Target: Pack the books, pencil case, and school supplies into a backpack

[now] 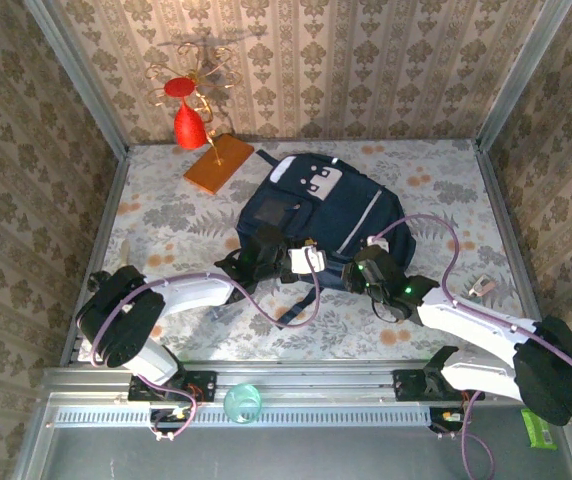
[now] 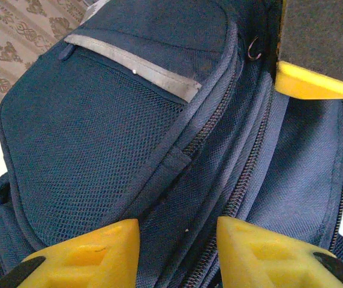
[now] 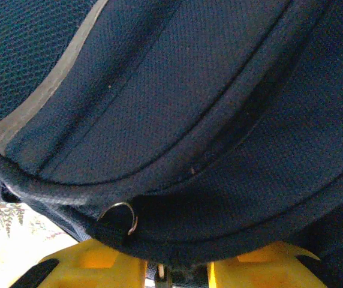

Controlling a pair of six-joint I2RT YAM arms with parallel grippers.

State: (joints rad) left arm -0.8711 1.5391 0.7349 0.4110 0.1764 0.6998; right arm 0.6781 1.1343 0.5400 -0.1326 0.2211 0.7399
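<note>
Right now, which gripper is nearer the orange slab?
Left. The left gripper is on the backpack's near edge, in front and slightly right of the orange slab; the right gripper is on the same edge, farther right.

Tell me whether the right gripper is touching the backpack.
Touching. In the right wrist view, fabric of the backpack lies pressed onto the yellow fingers of the right gripper, a bit caught between them.

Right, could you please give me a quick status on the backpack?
Left gripper: jaws astride a zipper on the backpack, grip unclear. Right gripper: jaws pinching its near edge. Orange slab far side, away from both grippers.
</note>
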